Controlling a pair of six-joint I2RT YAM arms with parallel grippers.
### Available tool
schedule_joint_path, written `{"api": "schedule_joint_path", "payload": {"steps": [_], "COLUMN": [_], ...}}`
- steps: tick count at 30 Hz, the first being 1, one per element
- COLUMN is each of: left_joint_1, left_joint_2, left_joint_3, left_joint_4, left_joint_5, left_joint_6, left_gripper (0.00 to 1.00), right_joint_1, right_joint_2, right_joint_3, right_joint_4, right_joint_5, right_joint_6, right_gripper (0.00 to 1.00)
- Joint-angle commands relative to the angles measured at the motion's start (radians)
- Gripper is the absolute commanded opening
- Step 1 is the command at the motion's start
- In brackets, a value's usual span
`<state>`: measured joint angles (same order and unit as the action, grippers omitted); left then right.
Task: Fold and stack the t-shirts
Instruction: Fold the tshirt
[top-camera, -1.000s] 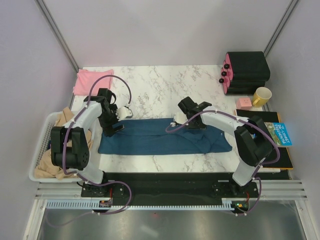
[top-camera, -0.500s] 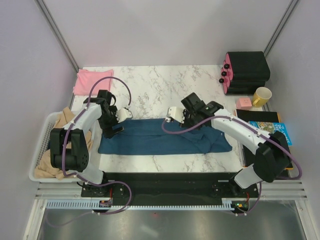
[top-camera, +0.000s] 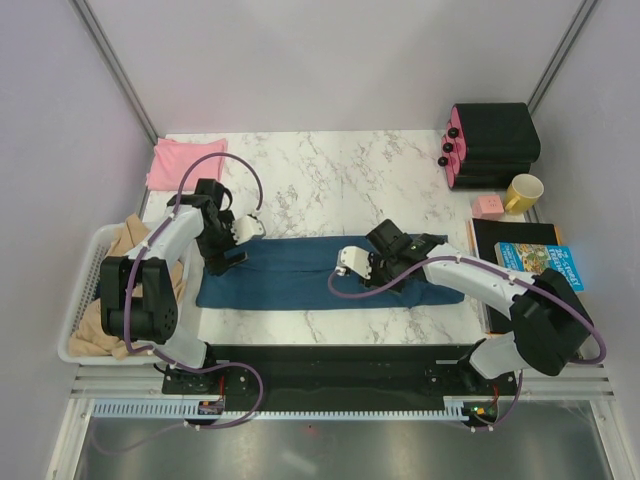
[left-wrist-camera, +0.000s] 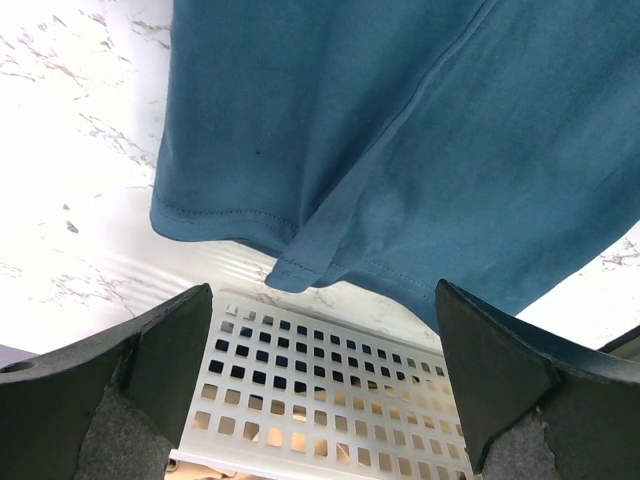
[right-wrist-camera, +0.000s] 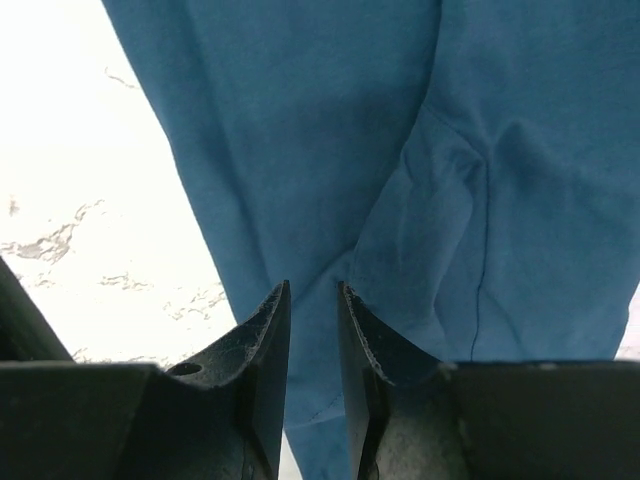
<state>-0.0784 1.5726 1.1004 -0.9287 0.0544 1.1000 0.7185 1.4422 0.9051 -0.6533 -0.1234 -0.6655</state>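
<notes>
The teal-blue t-shirt (top-camera: 295, 275) is soft, matt cotton knit with a stitched hem. The pink t-shirt (top-camera: 180, 162) at far left is matt cloth too. The table (top-camera: 330, 180) has a smooth, faintly shiny marble-look top. The basket (left-wrist-camera: 320, 385) at left is white perforated plastic. The right gripper (right-wrist-camera: 312, 292) has fingers (right-wrist-camera: 250, 390) of black, grainy, matt plastic.

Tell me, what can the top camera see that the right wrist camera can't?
Only the top camera shows the pink t-shirt lying at the back left corner, the yellow mug, the book and the white basket. Only the right wrist camera shows, close up, the right gripper with its fingers a narrow gap apart above a wrinkled seam. Both show the dark teal t-shirt lying on the marble table.
</notes>
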Motion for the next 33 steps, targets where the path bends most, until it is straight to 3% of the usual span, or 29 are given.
{"api": "schedule_joint_path", "payload": {"steps": [1,28,30,33], "left_joint_1": [-0.011,-0.015,-0.015,-0.015], "left_joint_2": [-0.002,0.006,0.009,0.006], "left_joint_3": [0.049,0.047,0.047,0.046], "left_joint_4": [0.004,-0.002,-0.002,-0.002], "left_joint_5": [-0.002,0.009,0.01,0.012], "left_joint_6": [-0.011,-0.012,-0.012,-0.012], "left_gripper": [1.0,1.0,1.0,1.0], "right_joint_1": [0.004,-0.01,-0.01,-0.01], "right_joint_2": [0.026,0.132,0.133,0.136], "right_joint_3": [-0.014,-0.032,-0.035,-0.035], "right_joint_4": [0.089,0.199,0.207,0.213], "right_joint_5": [0.008,0.117,0.117,0.145], "right_joint_6": [0.014,0.017,0.023,0.029], "right_gripper": [0.33,0.26,0.23,0.05]}}
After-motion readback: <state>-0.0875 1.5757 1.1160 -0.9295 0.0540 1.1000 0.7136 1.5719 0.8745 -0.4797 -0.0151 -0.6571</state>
